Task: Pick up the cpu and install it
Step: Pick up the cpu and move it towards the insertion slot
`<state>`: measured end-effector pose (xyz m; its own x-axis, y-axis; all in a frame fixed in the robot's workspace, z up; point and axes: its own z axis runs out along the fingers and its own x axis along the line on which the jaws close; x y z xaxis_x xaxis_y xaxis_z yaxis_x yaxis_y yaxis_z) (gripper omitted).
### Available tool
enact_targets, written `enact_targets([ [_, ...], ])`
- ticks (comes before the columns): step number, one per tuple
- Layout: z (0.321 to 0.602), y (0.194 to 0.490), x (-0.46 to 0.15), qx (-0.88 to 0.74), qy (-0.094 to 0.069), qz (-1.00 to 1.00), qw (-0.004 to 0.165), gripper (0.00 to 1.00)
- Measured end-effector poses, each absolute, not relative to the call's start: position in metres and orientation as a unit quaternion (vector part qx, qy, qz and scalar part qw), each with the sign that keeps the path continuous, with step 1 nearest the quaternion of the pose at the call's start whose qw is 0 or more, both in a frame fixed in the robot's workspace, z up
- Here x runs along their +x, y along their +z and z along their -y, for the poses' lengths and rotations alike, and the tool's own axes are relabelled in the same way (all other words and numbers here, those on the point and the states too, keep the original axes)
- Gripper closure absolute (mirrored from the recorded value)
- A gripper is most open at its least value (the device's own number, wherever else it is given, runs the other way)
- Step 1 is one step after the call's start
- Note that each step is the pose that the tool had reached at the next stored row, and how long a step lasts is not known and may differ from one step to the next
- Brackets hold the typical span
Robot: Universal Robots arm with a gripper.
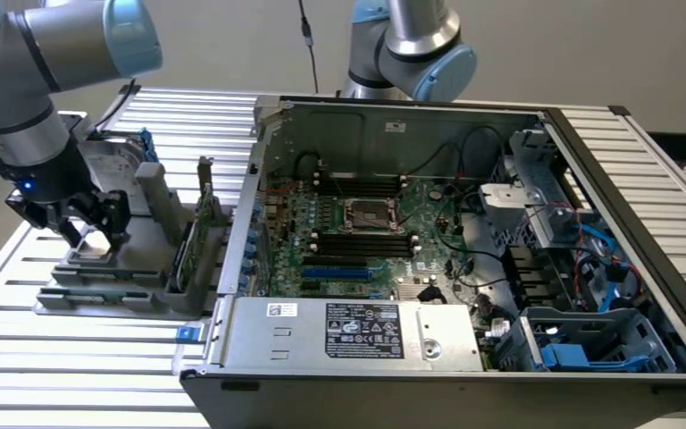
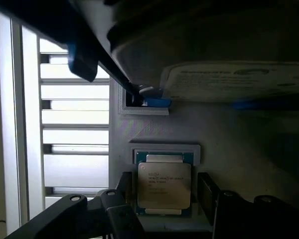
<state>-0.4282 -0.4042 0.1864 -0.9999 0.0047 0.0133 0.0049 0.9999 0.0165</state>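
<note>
In the exterior view the arm reaches down at the exterior view's left, its gripper (image 1: 96, 239) low over a grey holder (image 1: 122, 273) that sits on the slatted table (image 1: 69, 366); the dark fingers (image 1: 118, 223) stand apart, their tips down at the holder's top face; to the exterior view's right lies an open computer case (image 1: 581, 152), its motherboard (image 1: 319, 246) facing up; the dark square socket (image 1: 367, 214) with its metal frame sits near the board's middle, well apart from the gripper; a power supply (image 1: 355, 329) fills the case's near edge.

In the wrist view the cpu (image 2: 164, 185) lies flat in a shallow square recess of the grey holder, pale metal top up, green edge showing around it; the gripper is released, one dark finger on each side of the chip with a thin gap at both sides, so nothing is gripped; a hard drive (image 2: 234, 79) with a blue bracket (image 2: 157, 103) stands in the holder beyond the chip.
</note>
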Motion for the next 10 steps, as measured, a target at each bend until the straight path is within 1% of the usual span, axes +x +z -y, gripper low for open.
enact_targets([
  [10,0.4049,0.1838,-0.4282,-0.002,-0.013,1.000,0.008,0.36],
])
